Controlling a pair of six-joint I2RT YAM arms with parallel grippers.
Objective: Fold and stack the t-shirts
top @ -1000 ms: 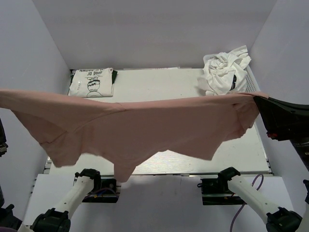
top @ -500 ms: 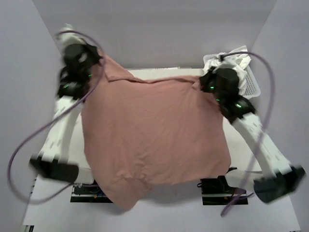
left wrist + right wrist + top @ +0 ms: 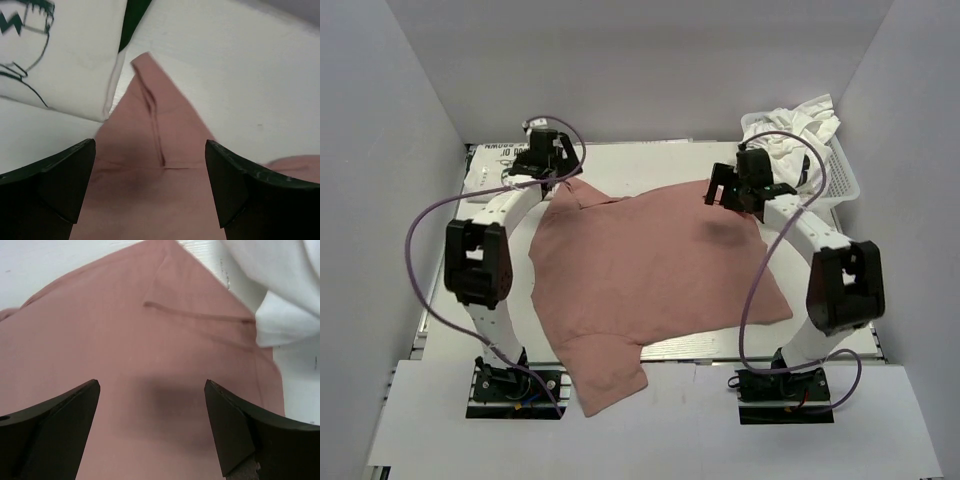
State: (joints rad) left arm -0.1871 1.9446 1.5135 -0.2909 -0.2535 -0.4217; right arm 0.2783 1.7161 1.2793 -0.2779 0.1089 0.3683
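A dusty pink t-shirt lies spread flat on the table, one part hanging over the near edge. My left gripper hovers open just above its far left corner. My right gripper hovers open above its far right corner. Neither holds anything. A folded white t-shirt with a black cartoon print lies at the back left, its edge seen in the left wrist view. Crumpled white t-shirts fill a basket at the back right, and white cloth shows in the right wrist view.
The white basket stands against the right wall. White walls close in the table on the left, back and right. Purple cables loop from both arms. Bare table shows between the folded shirt and the basket.
The arms swung the stretched pink shirt down and away, laid it flat on the table, and both grippers opened and let go of its corners.
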